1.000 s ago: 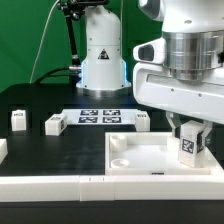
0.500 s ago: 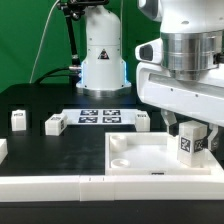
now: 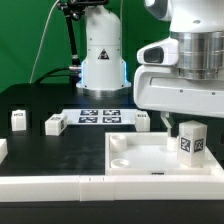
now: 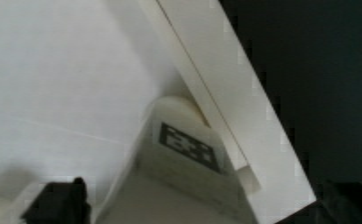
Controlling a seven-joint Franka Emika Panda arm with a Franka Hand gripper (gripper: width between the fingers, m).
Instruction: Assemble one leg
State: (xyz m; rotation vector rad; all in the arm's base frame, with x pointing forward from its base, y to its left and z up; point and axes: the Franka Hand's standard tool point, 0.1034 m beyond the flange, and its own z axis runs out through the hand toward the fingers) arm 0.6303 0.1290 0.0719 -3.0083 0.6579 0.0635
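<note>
A leg, a small white block with a black-and-white tag, stands upright in the white tray, at its near corner on the exterior view's right. My gripper hovers just above the leg, open, and its fingers do not touch it. In the wrist view the leg stands against the tray's wall. The dark fingertips are spread wide on either side of the picture's lower edge.
Three more legs stand on the black table: two on the exterior view's left and one behind the tray. The marker board lies in the middle. The robot base is at the back. A white rail runs along the front.
My gripper has opened. The leg stays standing in the tray's corner, and its whole tag now shows.
</note>
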